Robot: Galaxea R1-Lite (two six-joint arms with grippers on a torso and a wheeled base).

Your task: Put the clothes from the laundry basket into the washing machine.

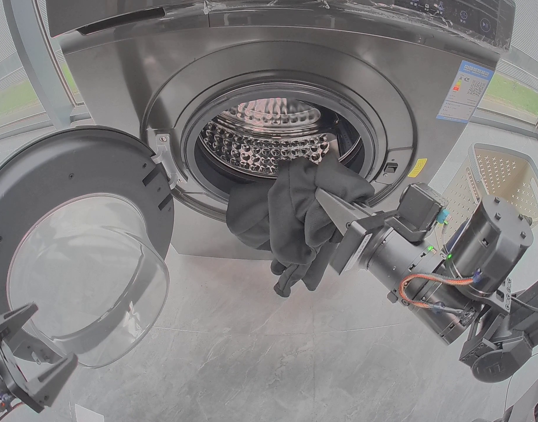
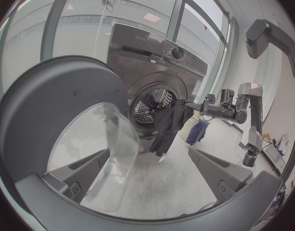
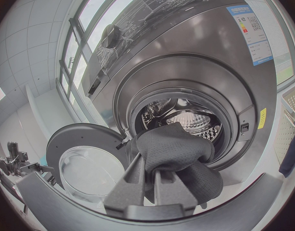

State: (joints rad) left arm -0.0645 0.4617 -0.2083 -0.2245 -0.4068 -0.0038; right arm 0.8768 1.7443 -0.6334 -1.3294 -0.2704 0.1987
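Right gripper [image 1: 320, 196] is clamped shut on a dark grey garment [image 1: 289, 206], holding a bunched fold near its top. The garment sits at the mouth of the washing machine [image 1: 281, 54], its upper part over the lower lip in front of the drum [image 1: 263, 139] and the rest hanging outside below the opening. The fabric looks like thin mesh knit: soft, limp and light, with no stiffness, so it sags from the pinch. The loose tails will likely drag or catch on the door seal, so a hold on a thick gather near the middle is the better bet. Left gripper [image 1: 37, 344] sits low beside the open door [image 1: 75, 165], jaws apart and empty. The laundry basket [image 1: 503, 171] stands right of the machine with a blue garment [image 2: 197, 131] over its edge.
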